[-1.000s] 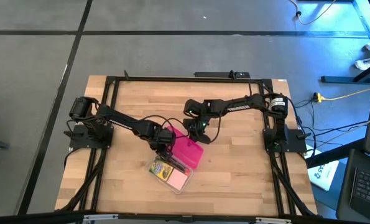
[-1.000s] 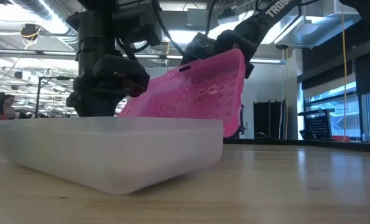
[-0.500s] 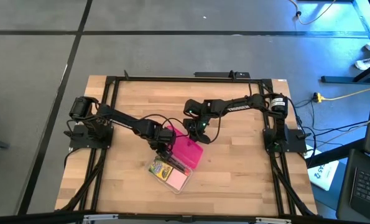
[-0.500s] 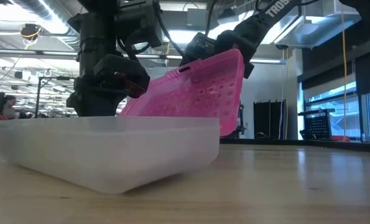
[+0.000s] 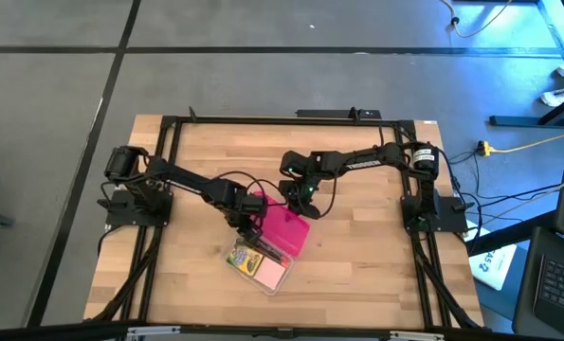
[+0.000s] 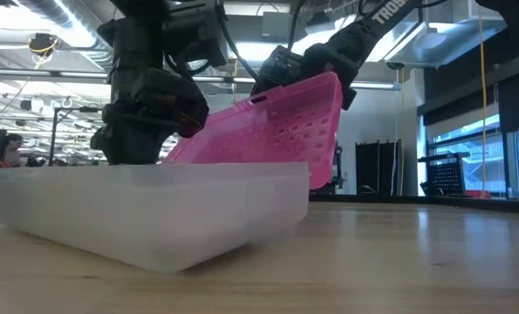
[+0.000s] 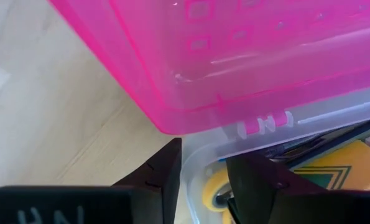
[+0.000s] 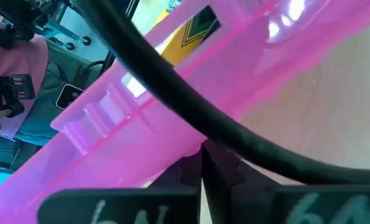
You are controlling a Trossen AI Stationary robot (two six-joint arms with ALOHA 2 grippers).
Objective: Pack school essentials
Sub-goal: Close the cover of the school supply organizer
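Note:
A clear plastic box [image 5: 259, 265] lies on the table holding the yellow-green crayon box [image 5: 243, 255] and the pale pink pad [image 5: 273, 275]. A yellow scissors handle [image 7: 208, 188] shows in its corner. The bright pink lid [image 5: 287, 227] stands tilted over the box's far side, its lower edge joined to the box rim by hinge tabs [image 7: 265, 123]. My left gripper [image 5: 246, 227] points down at the box's far left corner. My right gripper [image 5: 305, 202] is shut on the lid's raised side. Pencils show beside the crayon box; the eraser is hidden. My left gripper comes from above with one finger [image 7: 167, 175] outside the clear box's wall and the other [image 7: 259, 182] inside, the rim [image 7: 197, 158] between them near the hinge corner. The box stays on the table. My right gripper pinches the lid's raised free edge [image 8: 166, 155] between its shut fingers, slanting down from the table's far right. The lid [image 6: 276, 131] is tilted, with its hinged edge low on the box.
Black rails [image 5: 263, 120] frame the wooden table. A black cable [image 8: 191, 118] crosses in front of my right gripper. Bare wood [image 5: 367, 256] lies to the right of the box and along the near edge.

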